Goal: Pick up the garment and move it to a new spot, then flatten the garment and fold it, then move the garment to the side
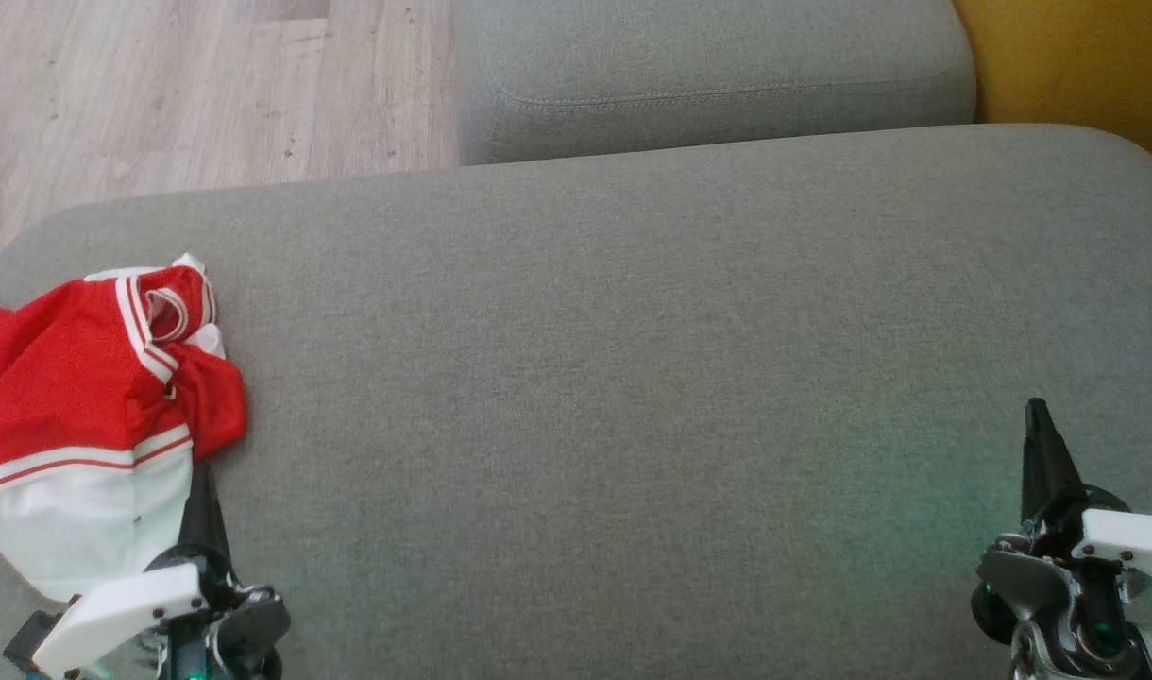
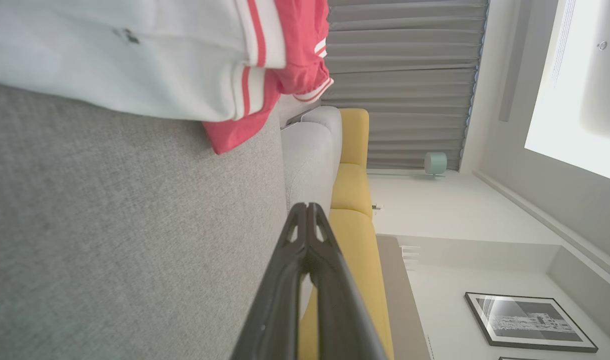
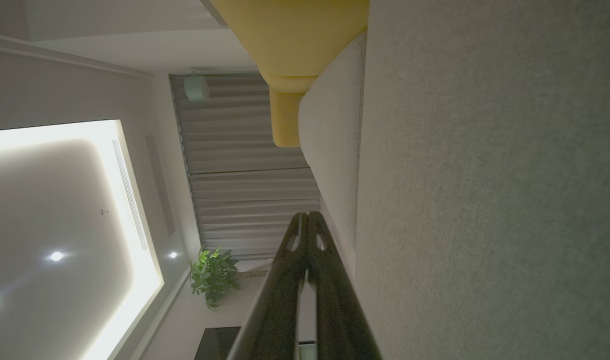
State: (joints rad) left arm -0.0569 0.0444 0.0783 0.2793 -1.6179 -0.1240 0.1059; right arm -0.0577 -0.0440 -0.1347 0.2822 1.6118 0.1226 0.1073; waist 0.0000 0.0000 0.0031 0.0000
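Observation:
The garment (image 1: 76, 397) is a crumpled red and white jersey with striped trim, lying bunched on the left end of the grey cushion (image 1: 633, 378). My left gripper (image 1: 201, 482) is shut and empty, its tips just beside the garment's white lower edge. In the left wrist view the garment (image 2: 135, 55) lies above and to the left of my shut left gripper (image 2: 307, 207), apart from it. My right gripper (image 1: 1037, 411) hovers low over the cushion's right end, shut with nothing in it, and the right wrist view shows my right gripper (image 3: 307, 216) with its fingers pressed together.
A second grey cushion (image 1: 708, 76) stands behind the first. A yellow seat (image 1: 1076, 57) is at the far right. Wooden floor (image 1: 160, 85) lies beyond the cushion's rounded far-left edge. Bare grey fabric stretches across the middle and right of the cushion.

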